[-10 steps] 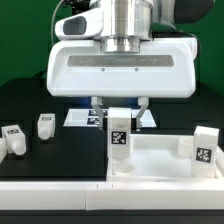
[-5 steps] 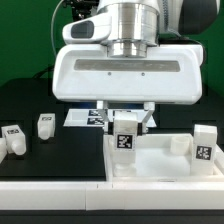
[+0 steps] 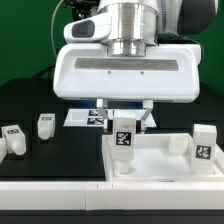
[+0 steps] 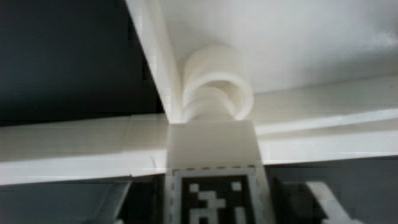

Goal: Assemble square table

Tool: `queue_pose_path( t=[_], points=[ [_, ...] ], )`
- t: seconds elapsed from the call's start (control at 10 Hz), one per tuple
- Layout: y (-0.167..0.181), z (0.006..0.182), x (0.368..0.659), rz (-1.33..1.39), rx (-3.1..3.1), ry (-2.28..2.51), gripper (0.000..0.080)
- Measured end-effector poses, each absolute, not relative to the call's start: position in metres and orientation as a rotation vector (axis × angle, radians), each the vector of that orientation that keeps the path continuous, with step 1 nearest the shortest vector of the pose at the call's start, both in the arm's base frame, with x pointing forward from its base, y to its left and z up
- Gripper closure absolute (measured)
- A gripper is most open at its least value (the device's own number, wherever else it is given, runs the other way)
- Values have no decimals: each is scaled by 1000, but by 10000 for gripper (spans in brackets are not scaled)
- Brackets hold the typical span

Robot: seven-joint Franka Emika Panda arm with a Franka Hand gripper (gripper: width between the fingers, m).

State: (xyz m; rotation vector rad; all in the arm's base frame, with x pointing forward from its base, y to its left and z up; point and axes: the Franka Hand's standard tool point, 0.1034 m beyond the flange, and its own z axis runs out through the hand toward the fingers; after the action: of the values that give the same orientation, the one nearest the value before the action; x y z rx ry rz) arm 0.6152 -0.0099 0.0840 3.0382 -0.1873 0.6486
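Observation:
My gripper is shut on a white block leg with a black-and-white tag and holds it upright over the corner of the white square table top at the exterior view's left. In the wrist view the leg sits between my fingers, its far end right at the top's round corner hole. I cannot tell whether it touches. A second tagged leg stands at the top's right side. Two more legs lie on the black table at the left.
The marker board lies flat behind the gripper. A round raised boss stands inside the table top near its far right corner. A green backdrop closes the back of the scene.
Over the last second the gripper has moved slightly to the exterior view's right with the leg in it. In the last half second almost nothing has moved.

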Motion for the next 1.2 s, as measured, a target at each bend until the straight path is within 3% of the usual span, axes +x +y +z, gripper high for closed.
queue_pose_path(
  t=[1.2],
  points=[
    [-5, 67, 611, 653, 3026, -166, 517]
  ],
)
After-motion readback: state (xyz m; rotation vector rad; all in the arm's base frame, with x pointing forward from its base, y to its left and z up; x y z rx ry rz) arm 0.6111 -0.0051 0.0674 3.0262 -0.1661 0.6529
